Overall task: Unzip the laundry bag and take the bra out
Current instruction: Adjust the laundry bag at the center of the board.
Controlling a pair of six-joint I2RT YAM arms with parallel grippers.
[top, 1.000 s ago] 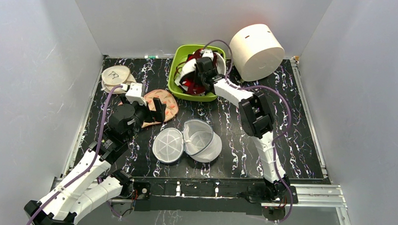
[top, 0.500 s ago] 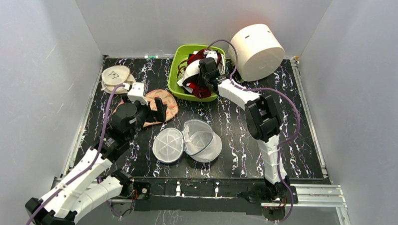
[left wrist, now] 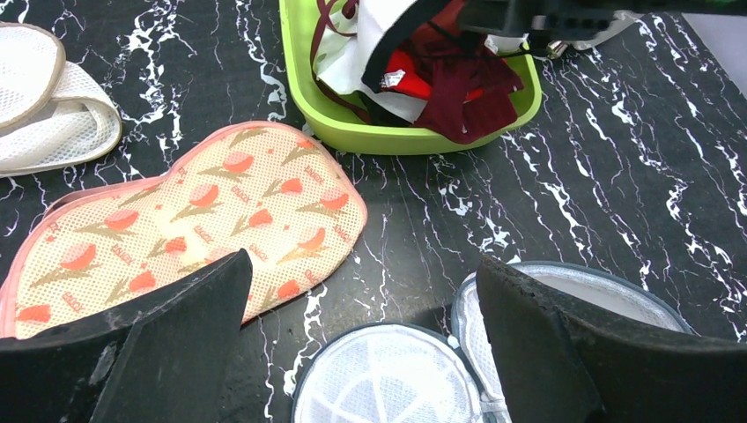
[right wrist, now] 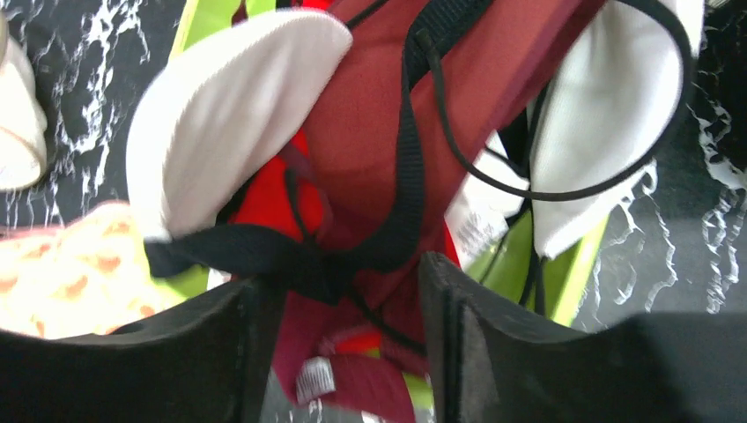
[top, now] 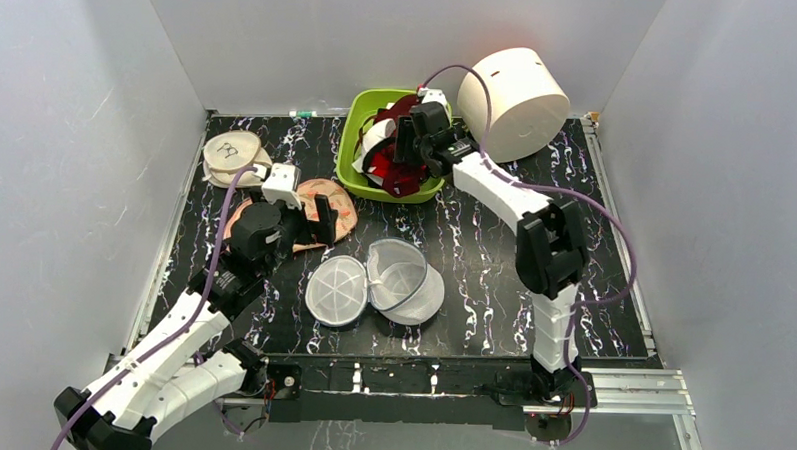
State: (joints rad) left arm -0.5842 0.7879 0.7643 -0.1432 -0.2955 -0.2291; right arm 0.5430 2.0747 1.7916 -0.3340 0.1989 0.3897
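The bra [right wrist: 366,123] looks light and floppy, so I'd pinch the strap knot [right wrist: 308,260] the right gripper [right wrist: 339,282] straddles half-open (gripping? can't tell); left gripper [left wrist: 366,273] gapes empty.

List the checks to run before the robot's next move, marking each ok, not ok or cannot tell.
1. Laundry bag unzipped: ok, its lid lies flipped open.
2. Bra out of the bag: ok, it lies in the green tub.
3. Right gripper hold on the bra: cannot tell, maroon fabric sits between its fingers.
4. Left gripper free: ok, open and holding nothing.
5. Straps clear of other clothes: not ok, they cross a red garment.
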